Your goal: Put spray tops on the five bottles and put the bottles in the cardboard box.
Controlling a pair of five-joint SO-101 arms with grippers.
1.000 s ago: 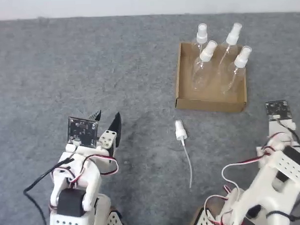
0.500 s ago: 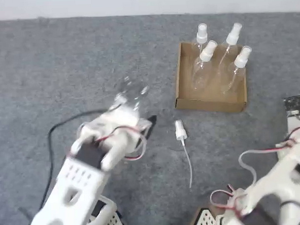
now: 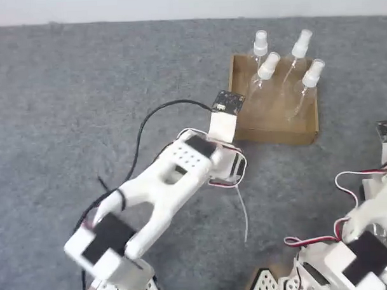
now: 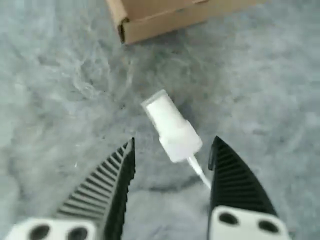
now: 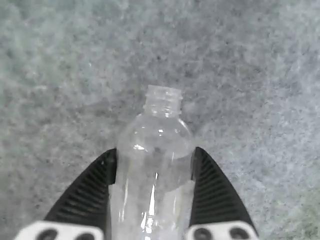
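1. The left gripper (image 4: 174, 141) is spread open, straddling the loose spray top (image 4: 170, 125) that lies just before the cardboard box (image 4: 165, 20).
2. The right gripper (image 5: 154, 154) is clamped on the uncapped bottle (image 5: 160, 125).
3. Likely step: grasping the last top. Next, pinch its head and carry it to the bottle's neck.
4. The bottle's base is cut off in the right wrist view.

The high view looks down from a fixed spot above the grey mat (image 3: 83, 79), with the 2 arms based at its near edge and the cardboard box (image 3: 273, 137) toward the far right. The left wrist view looks along the left gripper (image 4: 172, 142), close above the mat, onto a spray top (image 4: 172, 127). Just beyond lies a corner of the box, which it shares with the high view. The right wrist view faces down along the right gripper (image 5: 155, 152), very near a clear bottle (image 5: 155, 145).
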